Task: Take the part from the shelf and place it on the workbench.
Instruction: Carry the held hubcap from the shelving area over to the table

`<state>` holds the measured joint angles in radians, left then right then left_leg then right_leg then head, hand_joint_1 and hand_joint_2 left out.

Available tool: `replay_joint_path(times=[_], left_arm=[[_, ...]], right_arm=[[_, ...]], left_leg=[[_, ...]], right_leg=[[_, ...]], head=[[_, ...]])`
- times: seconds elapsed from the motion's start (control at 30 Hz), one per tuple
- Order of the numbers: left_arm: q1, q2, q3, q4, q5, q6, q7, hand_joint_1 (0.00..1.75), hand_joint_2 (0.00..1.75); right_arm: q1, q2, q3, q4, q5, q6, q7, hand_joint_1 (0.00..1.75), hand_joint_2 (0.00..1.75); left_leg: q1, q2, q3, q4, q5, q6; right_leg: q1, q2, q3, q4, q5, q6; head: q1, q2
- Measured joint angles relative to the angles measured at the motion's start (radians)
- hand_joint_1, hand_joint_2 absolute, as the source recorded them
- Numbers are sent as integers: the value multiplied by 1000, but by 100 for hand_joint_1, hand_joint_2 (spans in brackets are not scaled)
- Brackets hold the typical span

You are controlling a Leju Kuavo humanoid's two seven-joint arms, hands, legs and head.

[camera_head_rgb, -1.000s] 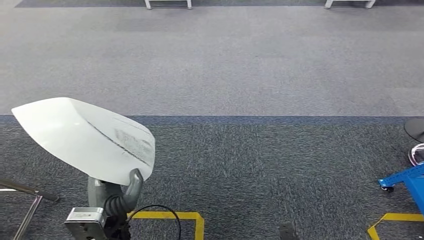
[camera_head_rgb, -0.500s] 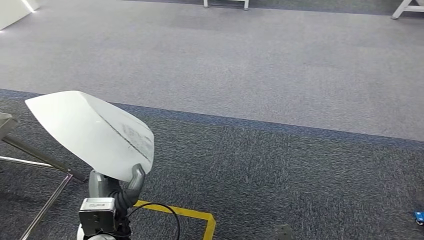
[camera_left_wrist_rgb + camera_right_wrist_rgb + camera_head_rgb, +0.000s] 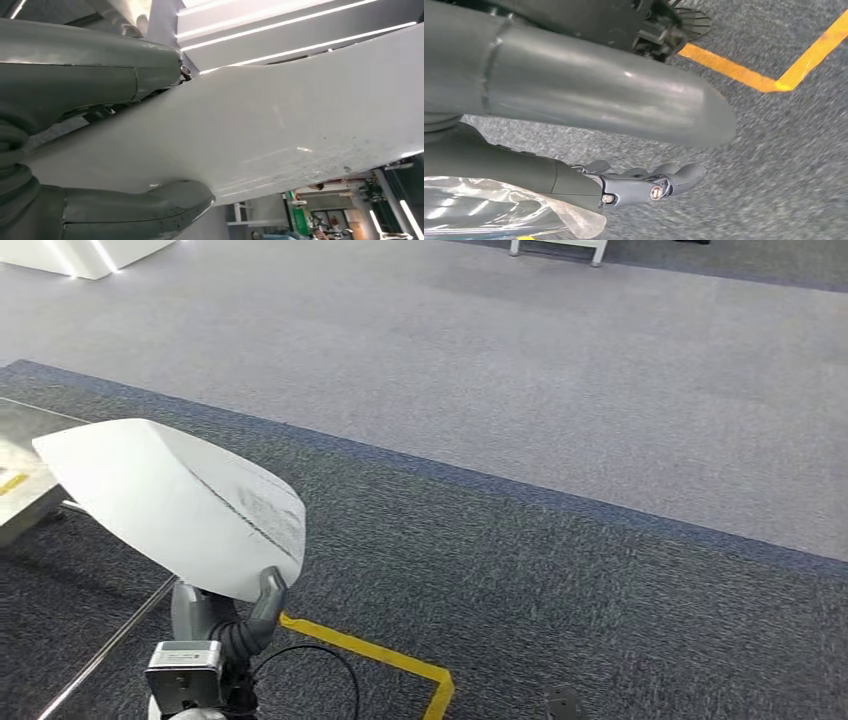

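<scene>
My left hand grips the white curved part by its lower edge, holding it raised above dark carpet. My right hand hangs over the carpet near yellow tape, holding nothing, fingers loosely extended.

The white part covers most of the left hand in the head view, leaving just the thumb and wrist showing below its edge. In the left wrist view the part runs off the frame, so its full outline cannot be told. The metal workbench is cut by the left edge. The right hand is blurred close up; its fingers seem loosely apart.
</scene>
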<state>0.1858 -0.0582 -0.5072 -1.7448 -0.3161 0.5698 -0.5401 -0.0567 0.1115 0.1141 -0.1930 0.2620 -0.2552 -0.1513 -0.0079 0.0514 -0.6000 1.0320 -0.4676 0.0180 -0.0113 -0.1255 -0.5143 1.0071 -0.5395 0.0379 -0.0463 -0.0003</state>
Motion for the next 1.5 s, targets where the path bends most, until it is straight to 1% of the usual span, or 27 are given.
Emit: replay_joint_path(times=[0.07, 0.17, 0.2, 0.23, 0.3, 0.33, 0.37, 0.43, 0.5, 0.57, 0.63, 0.7, 0.73, 0.8, 0.87, 0.93, 1.0, 1.03, 1.1, 1.13, 1.2, 1.23, 1.27, 1.33, 1.37, 1.43, 1.5], left_arm=[[3, 0, 0, -6, 13, -8, -11, 175, 175], [3, -1, 0, -8, 16, -10, -15, 175, 175], [3, -1, 0, -8, 20, -10, -16, 175, 175], [5, -1, 1, -8, 25, -11, -20, 175, 175], [8, -1, 3, -9, 29, -12, -35, 175, 175], [7, -1, 4, -9, 26, -12, -43, 175, 175], [4, -1, 5, -9, 23, -14, -48, 175, 175], [-4, -1, 6, -8, 19, -20, -53, 175, 175], [-8, -1, 7, -8, 13, -29, -52, 175, 175], [-12, -1, 8, -8, 5, -36, -45, 175, 175], [-19, -1, 8, -6, 1, -39, -38, 175, 175], [-23, 0, 8, -3, 1, -39, -35, 175, 175], [-22, 1, 8, -2, 1, -39, -35, 175, 175], [-22, 2, 8, 1, 1, -39, -35, 175, 175], [-23, 2, 8, 2, 1, -39, -35, 175, 175], [-27, 1, 8, 3, 0, -39, -35, 175, 175], [-28, 1, 9, 4, 0, -39, -35, 175, 175], [-27, 1, 10, 4, 0, -39, -35, 175, 175], [-28, 0, 11, 4, 0, -39, -35, 175, 175], [-29, -1, 11, 4, 0, -40, -35, 175, 175], [-30, -1, 12, 5, 0, -42, -32, 175, 175], [-29, -1, 12, 6, -1, -44, -31, 175, 175], [-29, -1, 12, 7, -1, -45, -30, 175, 175], [-28, -1, 13, 10, -1, -46, -28, 175, 175], [-29, -1, 13, 11, -1, -46, -26, 175, 175], [-30, -2, 14, 13, 0, -46, -22, 175, 175], [-30, -3, 15, 15, 2, -48, -18, 175, 175]], right_arm=[[-7, 1, 3, -1, 6, 1, 1, 0, 0], [-9, 1, 4, -1, 8, 1, 1, 0, 0], [-9, 1, 4, -1, 10, 1, 2, 0, 0], [-5, 1, 5, -1, 12, 1, 5, 0, 0], [1, 1, 6, 0, 16, 11, 9, 0, 0], [3, 0, 6, 0, 17, 18, 10, 0, 0], [1, 0, 6, 0, 17, 26, 10, 0, 0], [-3, -1, 6, 0, 20, 35, 11, 0, 0], [-9, 0, 6, 0, 24, 41, 13, 0, 0], [-13, 0, 6, 0, 29, 44, 14, 0, 0], [-13, 0, 6, 0, 31, 47, 15, 0, 0], [-10, 0, 6, 0, 32, 48, 15, 0, 0], [-10, 0, 6, 0, 32, 48, 15, 0, 0], [-13, 0, 6, 0, 32, 48, 15, 0, 0], [-15, 0, 6, 0, 33, 48, 15, 0, 0], [-16, 0, 6, 0, 33, 48, 15, 0, 0], [-18, 0, 6, -1, 34, 49, 15, 0, 0], [-20, 0, 6, -1, 34, 49, 15, 0, 0], [-25, 0, 6, -2, 34, 50, 15, 0, 0], [-25, -1, 6, -2, 34, 50, 15, 0, 0], [-20, -1, 6, -1, 34, 50, 15, 0, 0], [-16, -1, 6, -1, 34, 51, 15, 0, 0], [-14, -1, 6, -1, 34, 53, 14, 0, 0], [-13, -1, 6, -1, 33, 60, 11, 0, 0], [-13, -1, 6, -1, 31, 65, 8, 0, 0], [-12, -1, 6, -1, 29, 74, 1, 0, 0], [-10, -1, 6, -1, 29, 80, -5, 0, 0]], left_leg=[[5, -17, 3, -7, 4, 9], [7, -22, 5, -9, 5, 12], [8, -30, 5, -9, 5, 16], [8, -49, 5, -9, 4, 20], [8, -108, 10, -8, 2, 25], [8, -134, 12, -6, 1, 23], [8, -151, 12, -3, -1, 19], [10, -171, 4, -1, 1, 7], [14, -185, -2, -2, 5, -6], [11, -146, -14, 26, -14, -18], [11, -86, -59, 127, -68, -29], [15, -66, -116, 246, -114, -36], [17, -63, -129, 270, -114, -37], [19, -54, -99, 206, -59, -37], [12, -12, -36, 78, -1, -30], [3, 22, -7, 12, 8, -16], [0, 9, -8, 4, 1, -2], [1, -5, -8, 3, 2, 4], [6, -27, -5, -2, 4, 15], [8, -38, -4, -3, 4, 19], [8, -65, -4, -3, 4, 24], [8, -80, -4, -2, 3, 25], [7, -95, -2, -2, 3, 25], [8, -125, 1, -1, 2, 23], [7, -139, 1, 1, 0, 20], [9, -162, -3, 5, 0, 11], [13, -184, -10, 5, 4, -2]], right_leg=[[-3, 22, -2, 8, -13, 9], [-4, 47, -7, 18, -22, 11], [-5, 65, -30, 65, -44, 11], [-5, 85, -71, 138, -67, 12], [-7, 131, -115, 186, -45, 9], [-8, 156, -106, 143, -8, 6], [-11, 179, -75, 67, 27, 2], [-11, 209, -49, 15, 32, -3], [-11, 193, -42, 9, 33, -10], [-14, 169, -35, 2, 35, -21], [-14, 139, -29, -2, 33, -30], [-12, 107, -25, -1, 28, -34], [-12, 92, -24, -1, 26, -34], [-12, 66, -17, -1, 20, -31], [-8, 44, -7, 0, 11, -23], [-1, 24, -2, 1, 2, -12], [1, 1, 4, -1, -3, -2], [0, 5, 5, 1, -9, 4], [-4, 53, -17, 49, -44, 11], [-6, 85, -45, 105, -72, 13], [-6, 115, -117, 236, -120, 12], [-6, 120, -144, 275, -123, 11], [-6, 122, -154, 277, -105, 10], [-7, 139, -123, 173, -23, 6], [-9, 162, -99, 110, 9, 3], [-11, 199, -61, 29, 32, -1], [-9, 195, -49, 16, 27, -8]], head=[[2, 0], [6, 0], [7, 0], [9, 0], [12, 0], [12, 0], [11, 0], [11, 0], [11, 0], [6, 0], [0, 0], [-2, 0], [-2, 0], [-2, 0], [-2, 0], [-1, 0], [0, 0], [2, 0], [7, 0], [10, 0], [13, 0], [13, 0], [13, 0], [13, 0], [13, 0], [12, 0], [12, 0]])
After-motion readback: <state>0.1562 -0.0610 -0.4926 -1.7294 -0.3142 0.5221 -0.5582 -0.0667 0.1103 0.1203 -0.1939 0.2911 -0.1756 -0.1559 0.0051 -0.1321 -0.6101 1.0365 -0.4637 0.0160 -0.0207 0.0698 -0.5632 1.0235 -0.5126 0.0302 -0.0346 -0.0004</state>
